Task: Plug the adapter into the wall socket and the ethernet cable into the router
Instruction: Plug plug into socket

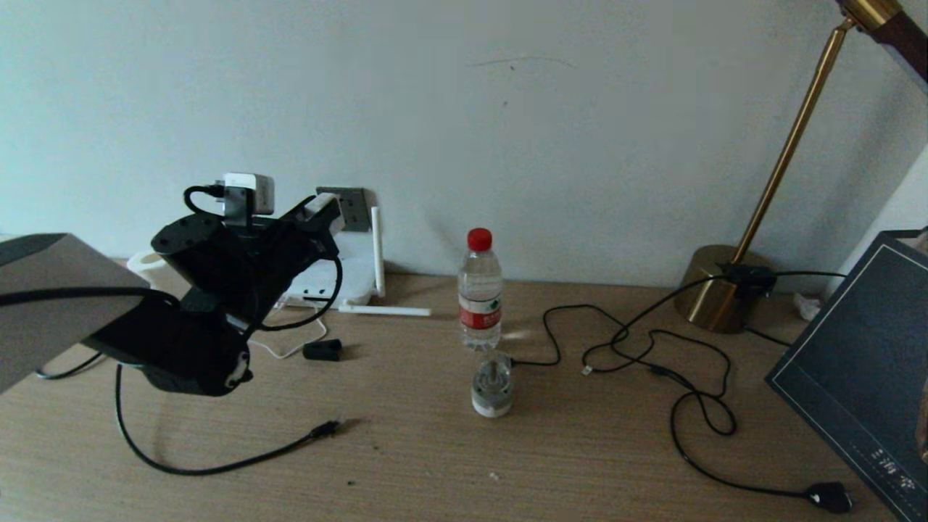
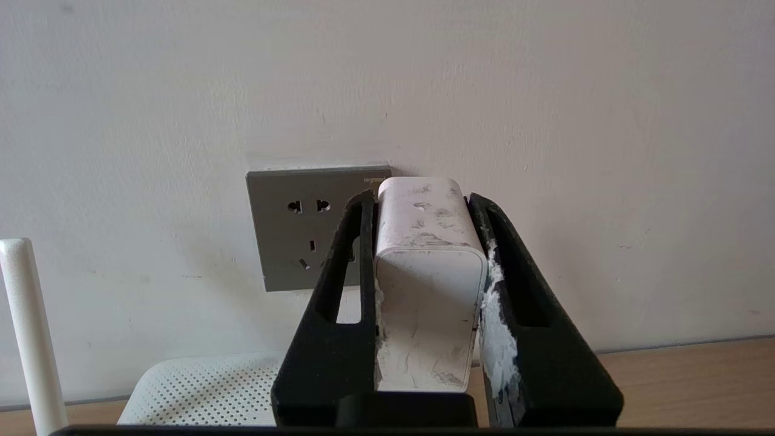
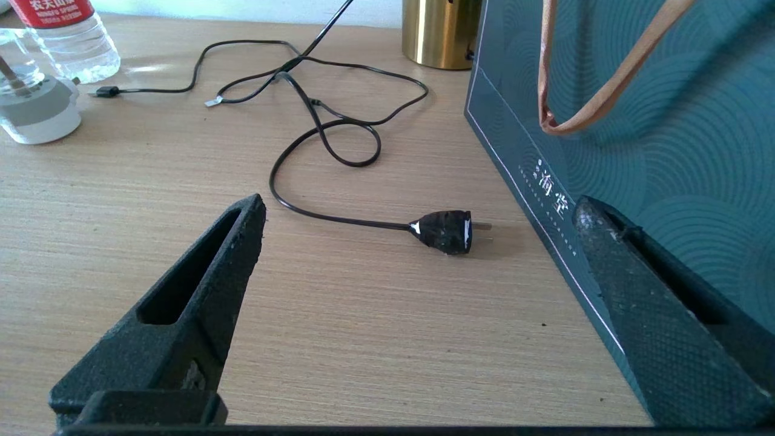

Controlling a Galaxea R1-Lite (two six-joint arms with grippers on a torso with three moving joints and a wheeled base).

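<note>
Nearest me, the right gripper (image 3: 418, 303) hangs idle over the counter (image 3: 363, 339), fingers spread wide and empty, close to a chunky black plug (image 3: 445, 231). Further in, the ethernet cable (image 1: 217, 464) trails limp across the wood, its small connector (image 1: 326, 429) lying free; it looks floppy, so I'd pinch it right at that stiff connector. Beyond, the left gripper (image 2: 424, 242) has its fingers clamped on the flat sides of the adapter (image 2: 427, 272), a light, rigid, smooth cube that could slip under a push. It hovers just off the right edge of the wall socket (image 2: 290, 230), not yet seated, above the router (image 2: 200, 387).
</note>
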